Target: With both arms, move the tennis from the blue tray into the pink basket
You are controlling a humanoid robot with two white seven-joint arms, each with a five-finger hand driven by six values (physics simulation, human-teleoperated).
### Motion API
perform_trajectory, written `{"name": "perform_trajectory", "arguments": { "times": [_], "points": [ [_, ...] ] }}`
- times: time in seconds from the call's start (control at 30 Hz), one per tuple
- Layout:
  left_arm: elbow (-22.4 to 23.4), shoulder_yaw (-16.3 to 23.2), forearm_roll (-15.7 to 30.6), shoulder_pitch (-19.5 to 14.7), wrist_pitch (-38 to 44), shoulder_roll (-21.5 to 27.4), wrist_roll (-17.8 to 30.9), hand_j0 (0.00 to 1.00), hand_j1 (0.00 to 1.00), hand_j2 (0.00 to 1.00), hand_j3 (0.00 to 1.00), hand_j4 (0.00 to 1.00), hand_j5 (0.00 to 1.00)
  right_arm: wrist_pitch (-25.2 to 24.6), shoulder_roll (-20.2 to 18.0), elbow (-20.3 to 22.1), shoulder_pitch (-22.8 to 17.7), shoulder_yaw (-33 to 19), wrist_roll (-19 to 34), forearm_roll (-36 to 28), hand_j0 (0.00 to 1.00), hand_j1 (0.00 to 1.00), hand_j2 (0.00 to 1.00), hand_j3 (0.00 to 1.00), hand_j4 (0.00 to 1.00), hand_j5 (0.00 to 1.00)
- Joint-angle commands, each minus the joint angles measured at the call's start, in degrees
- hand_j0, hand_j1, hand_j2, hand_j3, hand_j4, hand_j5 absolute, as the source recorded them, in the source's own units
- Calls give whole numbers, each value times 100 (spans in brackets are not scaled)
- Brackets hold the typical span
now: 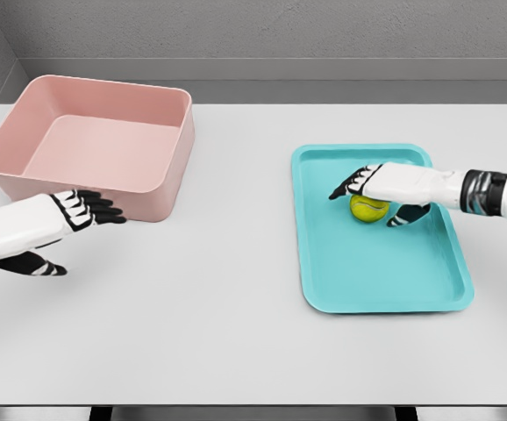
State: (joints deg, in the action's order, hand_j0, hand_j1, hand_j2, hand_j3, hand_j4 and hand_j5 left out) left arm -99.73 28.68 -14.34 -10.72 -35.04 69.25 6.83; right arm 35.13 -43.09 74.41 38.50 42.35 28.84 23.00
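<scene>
Right now, nearest to me, my left hand (78,210) hangs over the near left of the white worktop (227,263), just in front of the basket's near wall. Its fingers are stretched out together and pointing right, the thumb dropped below them, and it holds nothing.

Further out and to the right lies the blue tray (372,281), flat on the worktop with its long side running away from me. The tennis ball (368,209) sits in its far half, resting on the tray floor. My right hand (372,189) reaches in from the right edge and is draped over the ball: fingers lie across its far top, pointing left, and the thumb shows on the near right side. They are wrapping around the ball, but I cannot tell whether the grip has actually clamped yet; the ball looks to be sitting on the tray.

At the far left stands the pink basket (161,180), open-topped, and nothing shows inside it. It is well apart from the tray.

I judge this to be the pick-up step. Next I would need to firm up the right hand's hold, lift the ball clear of the tray's rim, and carry it left toward the waiting left hand for a handover near the basket.
</scene>
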Motion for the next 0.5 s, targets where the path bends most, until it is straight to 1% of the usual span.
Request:
{"name": "perform_trajectory", "arguments": {
  "times": [0.0, 0.27, 0.33, 0.47],
  "points": [
    [6, 59, 19, 0, 4, 97, 2, 100, 100, 100, 100, 100, 100, -13, 29, -41, 0, 10, -1, 29, 87, 87, 87, 87, 87, 87],
    [50, 50, -16, -18, 4, 115, 11, 100, 100, 100, 100, 100, 100, -13, 29, -67, 0, 10, -1, 46, 76, 76, 76, 76, 76, 76],
    [50, 50, -87, -18, 4, 115, 11, 100, 100, 100, 100, 100, 100, -13, 29, -137, 0, 10, -1, 46, 75, 75, 75, 75, 75, 75],
    [50, 50, -78, -35, 4, 115, 11, 100, 100, 100, 100, 100, 100, -13, 29, -155, 0, 10, 8, 46, 75, 75, 75, 75, 75, 75]
  ]
}}
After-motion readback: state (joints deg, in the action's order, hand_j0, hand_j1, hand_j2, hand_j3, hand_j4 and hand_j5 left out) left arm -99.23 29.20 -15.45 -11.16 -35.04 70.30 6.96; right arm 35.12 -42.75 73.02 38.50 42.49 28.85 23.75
